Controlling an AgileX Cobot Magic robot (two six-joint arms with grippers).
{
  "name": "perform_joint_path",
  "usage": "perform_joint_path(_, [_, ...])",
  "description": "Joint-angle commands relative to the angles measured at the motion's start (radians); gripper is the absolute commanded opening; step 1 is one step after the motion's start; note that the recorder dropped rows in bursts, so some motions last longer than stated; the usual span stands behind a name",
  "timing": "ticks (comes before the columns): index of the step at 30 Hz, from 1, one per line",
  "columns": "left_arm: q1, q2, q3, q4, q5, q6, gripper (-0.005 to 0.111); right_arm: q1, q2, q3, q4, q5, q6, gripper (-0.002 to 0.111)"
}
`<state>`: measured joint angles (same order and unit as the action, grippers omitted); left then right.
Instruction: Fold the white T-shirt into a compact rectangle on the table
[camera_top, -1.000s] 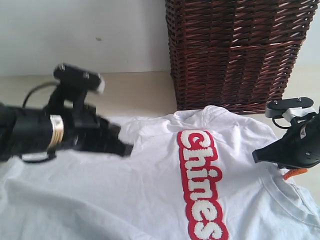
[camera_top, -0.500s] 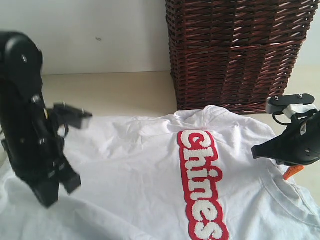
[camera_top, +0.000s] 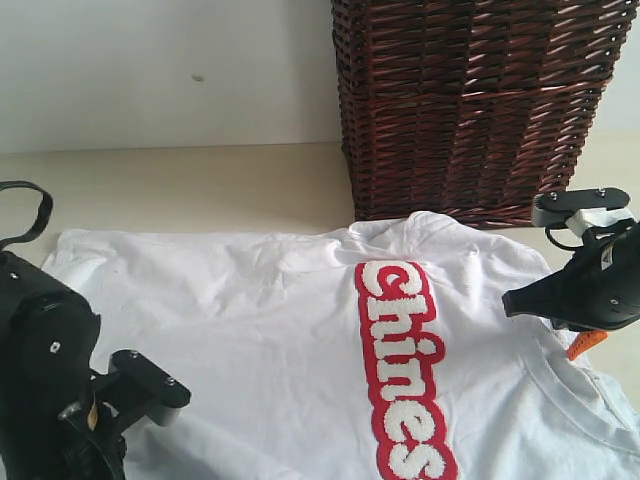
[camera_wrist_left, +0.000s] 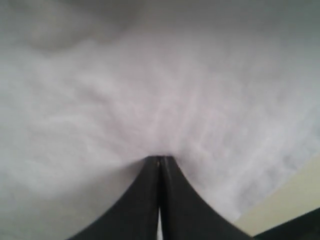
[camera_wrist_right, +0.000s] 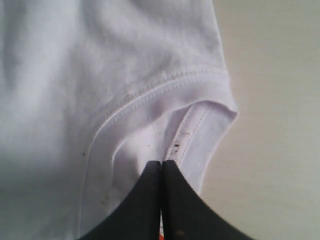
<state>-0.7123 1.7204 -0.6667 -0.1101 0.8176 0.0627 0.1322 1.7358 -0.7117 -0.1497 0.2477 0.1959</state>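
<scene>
The white T-shirt lies spread on the table, its red-outlined lettering facing up. My left arm is low at the shirt's near left part and its fingertips are out of frame in the exterior view. In the left wrist view my left gripper is shut, its tips sunk in the white cloth, whose creases run into them. My right gripper stands at the shirt's right side. It is shut at the shirt's collar.
A tall dark brown wicker basket stands just behind the shirt's side edge, against the white wall. Bare table shows beyond the collar and beside the cloth near the left gripper.
My left arm swung from above the shirt's middle left down to the near left corner and sank low. The right gripper stayed almost still. The shirt lies as before.
</scene>
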Motion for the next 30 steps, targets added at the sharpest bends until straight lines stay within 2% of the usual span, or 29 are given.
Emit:
perform_joint_path(1, [-0.005, 0.001, 0.047, 0.02, 0.025, -0.04, 0.0, -0.004, -0.006, -0.005, 0.001, -0.005, -0.011, 0.0])
perform_joint_path(5, [-0.005, 0.001, 0.05, 0.081, 0.103, -0.097, 0.0, -0.004, -0.006, -0.005, 0.001, -0.005, -0.011, 0.0])
perform_joint_path(10, [-0.005, 0.001, 0.05, 0.361, 0.227, -0.351, 0.0, -0.004, -0.006, -0.005, 0.001, -0.005, -0.011, 0.0])
perform_joint_path(12, [-0.005, -0.001, 0.05, 0.427, 0.237, -0.417, 0.0, -0.004, -0.006, -0.005, 0.001, -0.005, -0.011, 0.0])
perform_joint_path(18, [-0.005, -0.081, -0.006, 0.447, 0.132, -0.441, 0.0, -0.004, -0.008, -0.005, 0.014, -0.005, -0.018, 0.0])
perform_joint_path(25, [-0.005, -0.234, -0.022, 0.363, -0.212, -0.432, 0.0, -0.004, -0.089, -0.005, 0.021, -0.016, -0.039, 0.0])
perform_joint_path(30, [-0.005, -0.221, -0.022, 0.359, -0.314, -0.432, 0.0, -0.004, -0.1, -0.003, 0.043, -0.193, -0.037, 0.0])
